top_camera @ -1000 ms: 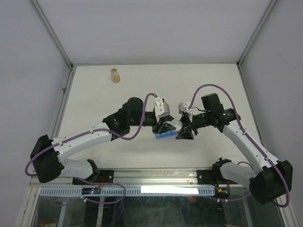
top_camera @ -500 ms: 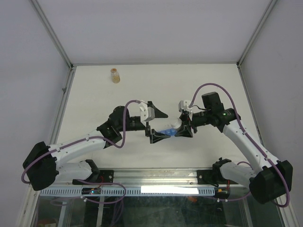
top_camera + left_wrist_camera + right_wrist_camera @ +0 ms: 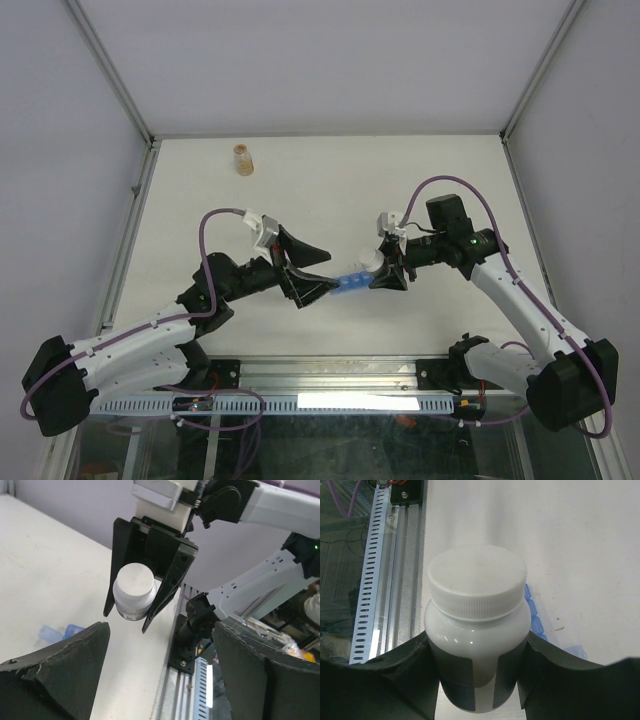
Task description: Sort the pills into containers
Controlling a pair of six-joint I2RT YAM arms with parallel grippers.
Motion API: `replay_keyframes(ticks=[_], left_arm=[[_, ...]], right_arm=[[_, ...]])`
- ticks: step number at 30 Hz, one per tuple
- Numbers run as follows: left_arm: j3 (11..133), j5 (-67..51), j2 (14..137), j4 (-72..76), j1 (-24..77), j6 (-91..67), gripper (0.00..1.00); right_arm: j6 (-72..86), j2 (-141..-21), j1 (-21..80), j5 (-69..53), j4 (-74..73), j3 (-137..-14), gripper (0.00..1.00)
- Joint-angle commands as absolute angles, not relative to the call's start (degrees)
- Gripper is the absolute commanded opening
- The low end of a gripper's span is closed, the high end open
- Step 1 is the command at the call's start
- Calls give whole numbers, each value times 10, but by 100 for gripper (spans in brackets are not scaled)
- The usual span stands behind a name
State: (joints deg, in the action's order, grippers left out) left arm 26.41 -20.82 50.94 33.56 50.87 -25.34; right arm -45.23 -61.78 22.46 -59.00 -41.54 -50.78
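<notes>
The containers (image 3: 349,283) are a short translucent-blue strip lying on the table between the two arms; they also show in the left wrist view (image 3: 54,632) and the right wrist view (image 3: 534,613). My right gripper (image 3: 383,277) is shut on a white bottle (image 3: 368,262) with a white cap, held well above the table. The right wrist view shows the white bottle (image 3: 477,611) clamped between both pads. My left gripper (image 3: 322,272) stands open and empty, left of the strip, facing the white bottle (image 3: 133,591). The pills are out of view.
A small amber bottle (image 3: 241,159) stands at the far left of the table. The metal rail (image 3: 330,373) with the arm bases runs along the near edge. White walls close in the back and sides.
My left gripper has opened and drawn back to the left, away from the white bottle and the blue strip. The right gripper has kept still with the bottle.
</notes>
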Motion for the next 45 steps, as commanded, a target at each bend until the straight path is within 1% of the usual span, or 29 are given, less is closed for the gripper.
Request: replay_keyframes(ticks=[1,3,9,12,15,24,30,35,40,45], left_arm=[[301,-162,504,279,506,-360,84],[329,-121,507,219,527,-348,80],[423,63,542,70,642,-291,80],[471,120,572,20,669,-278,80],[503,148,600,-8,686,-267,80],[563,161,669,-19,690,-235,79],[598,163,703,-19,690,-212,69],[621,168,726,-25,689,-200,62],[629,159,738,-36,684,-200,53],[626,149,737,-39,680,-202,46]], right_arm=[[-450,-613,222,-605,-391,-526,0],[-450,-613,221,-605,-391,-527,0],[-451,-614,221,-604,-391,-527,0],[-450,-615,221,-604,-391,-526,0],[-450,-616,220,-604,-391,-526,0],[-450,-615,218,-605,-391,-526,0],[-451,-612,218,-606,-391,-526,0],[-451,-609,218,-607,-392,-526,0],[-450,-608,218,-608,-393,-527,0],[-450,-608,218,-609,-394,-527,0]])
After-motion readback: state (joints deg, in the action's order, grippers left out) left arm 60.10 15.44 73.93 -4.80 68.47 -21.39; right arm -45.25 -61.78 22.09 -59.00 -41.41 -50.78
